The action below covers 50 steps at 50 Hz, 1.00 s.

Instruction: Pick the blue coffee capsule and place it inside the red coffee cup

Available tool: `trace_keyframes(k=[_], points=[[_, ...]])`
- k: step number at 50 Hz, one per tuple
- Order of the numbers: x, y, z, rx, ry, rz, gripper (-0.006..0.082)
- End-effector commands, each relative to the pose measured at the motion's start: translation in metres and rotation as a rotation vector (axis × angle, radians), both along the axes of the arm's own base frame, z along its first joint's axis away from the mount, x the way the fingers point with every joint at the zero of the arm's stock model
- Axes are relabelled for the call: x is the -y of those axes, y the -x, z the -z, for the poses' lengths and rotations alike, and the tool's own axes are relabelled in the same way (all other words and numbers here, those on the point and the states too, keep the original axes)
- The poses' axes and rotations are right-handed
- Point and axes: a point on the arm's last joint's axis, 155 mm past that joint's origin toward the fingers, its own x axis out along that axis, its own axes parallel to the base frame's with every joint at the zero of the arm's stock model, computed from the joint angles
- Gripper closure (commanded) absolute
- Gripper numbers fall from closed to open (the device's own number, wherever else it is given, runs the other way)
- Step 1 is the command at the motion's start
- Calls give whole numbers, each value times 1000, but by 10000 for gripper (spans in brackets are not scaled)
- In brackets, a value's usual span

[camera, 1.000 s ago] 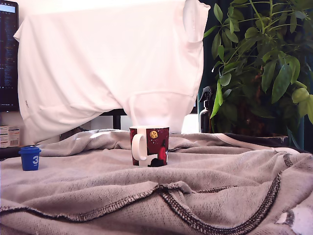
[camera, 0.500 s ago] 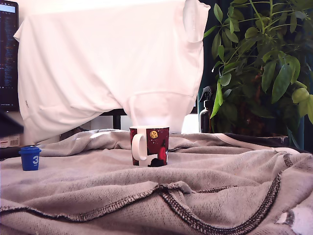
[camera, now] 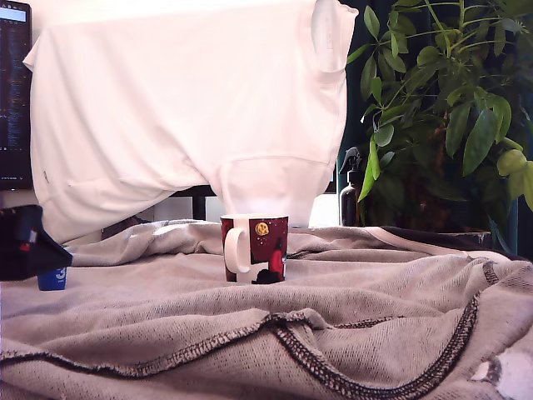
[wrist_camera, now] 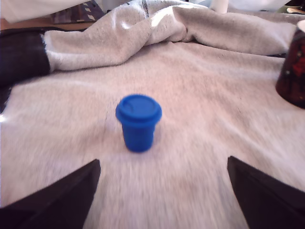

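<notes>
The blue coffee capsule stands upright on the grey cloth, lid side up. In the wrist view my gripper is open, its two dark fingers spread wide, and the capsule sits a little ahead of the tips, not between them. In the exterior view the gripper is a black shape at the far left edge that hides the upper part of the capsule. The red coffee cup stands upright mid-cloth with its white handle toward the exterior view's left, and it is seen again at the wrist view's edge.
A wrinkled grey cloth covers the surface, with a raised fold across the front. A white garment hangs behind. A leafy plant and a dark spray bottle stand at the exterior view's back right, a monitor at the left.
The gripper has come in from the exterior view's left and now stands in front of the capsule, covering its top. The capsule and the cup have not moved.
</notes>
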Motion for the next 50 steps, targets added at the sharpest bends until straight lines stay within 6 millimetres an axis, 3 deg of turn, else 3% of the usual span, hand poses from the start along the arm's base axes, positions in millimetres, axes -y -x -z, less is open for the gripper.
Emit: trace_keyframes(k=[1, 34, 46, 50], points=[[2, -5, 2, 4, -13, 12, -18], [7, -43, 10, -39, -26, 17, -18], [7, -41, 25, -116, -34, 19, -16], [7, -39, 29, -131, -37, 19, 53]])
